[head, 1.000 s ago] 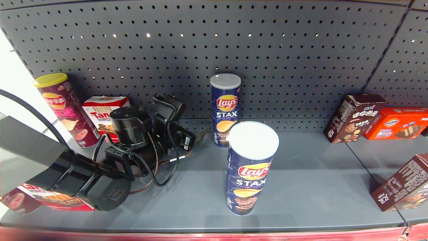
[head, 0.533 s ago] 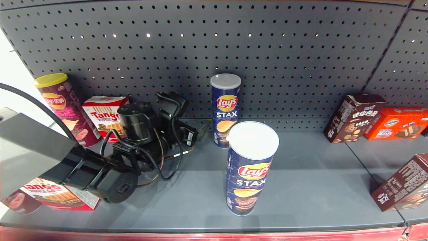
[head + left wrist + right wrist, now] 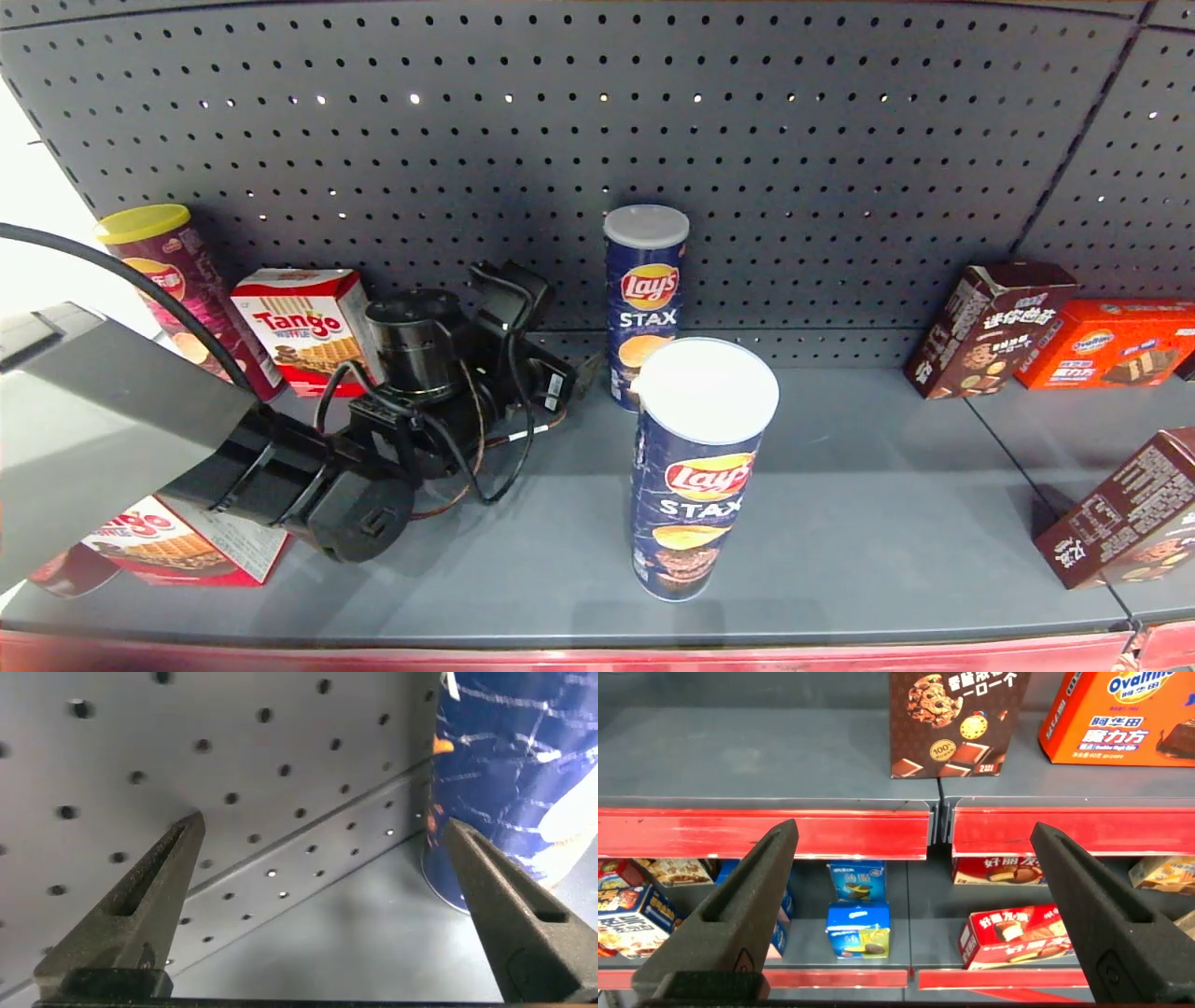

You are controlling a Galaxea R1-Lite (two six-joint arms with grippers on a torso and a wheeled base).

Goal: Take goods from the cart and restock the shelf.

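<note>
- Left arm has slid to the robot's right along the shelf (image 3: pixel 887 523) over the last second; rear chip can (image 3: pixel 646 308) has shifted right with it, looks nudged sideways by a finger.
- Left gripper (image 3: pixel 586 369) is low at the back of the shelf, next to the pegboard wall (image 3: pixel 840 140). Fingers are spread wide with nothing between them, only wall in the gap (image 3: pixel 322 826).
- Rear chip can (image 3: pixel 514 775) is upright just beside one finger, on its outer side; contact likely, can't confirm.
- Front chip can (image 3: pixel 695 476) stands upright nearer the shelf edge, roughly in line with the rear one. Judged: rear can is being lined up into a row.
- Right gripper (image 3: pixel 913 829) has fingers apart and empty, facing the shelf front below a brown cookie box (image 3: pixel 957 723), parked out of the way.
- Wafer box (image 3: pixel 303 327) and purple can (image 3: pixel 168 280) are on the left, behind the arm.
- Risk: a sideways push low on a tall can may tip it.
</note>
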